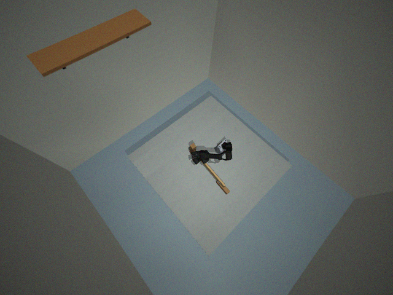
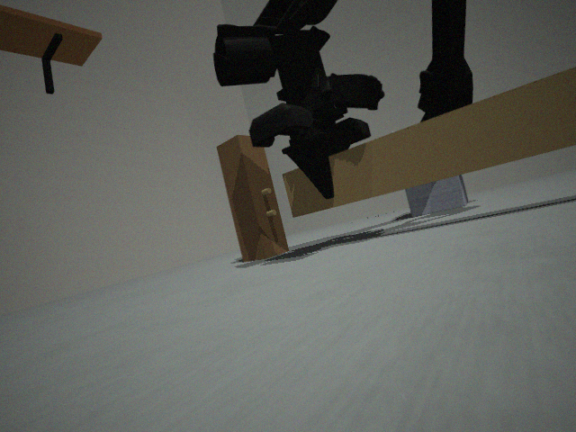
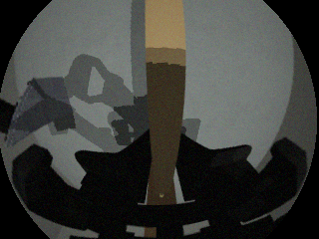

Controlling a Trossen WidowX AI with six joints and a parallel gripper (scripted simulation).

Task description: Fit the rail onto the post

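The long rail (image 1: 214,174) (image 2: 446,144) (image 3: 165,30) is raised off the table at its near end. Its far end lies over the footboard block (image 1: 226,191); the seating in the bracket is too small to tell. My gripper (image 2: 331,185) (image 3: 161,130) is shut on the rail a little behind its near end. The brown post (image 1: 192,146) (image 2: 251,200) stands upright in front of that end, with a visible gap between them. The upper peg (image 2: 265,191) and lower peg (image 2: 271,212) show outside the rail, roughly at its end's height. The holes are hidden.
The arm's base (image 2: 435,200) stands behind the rail, and the arm reaches over the rail's near end from above. A wall shelf (image 1: 91,39) (image 2: 69,44) hangs far off to the left. Shadows of arm and rail fall on the table.
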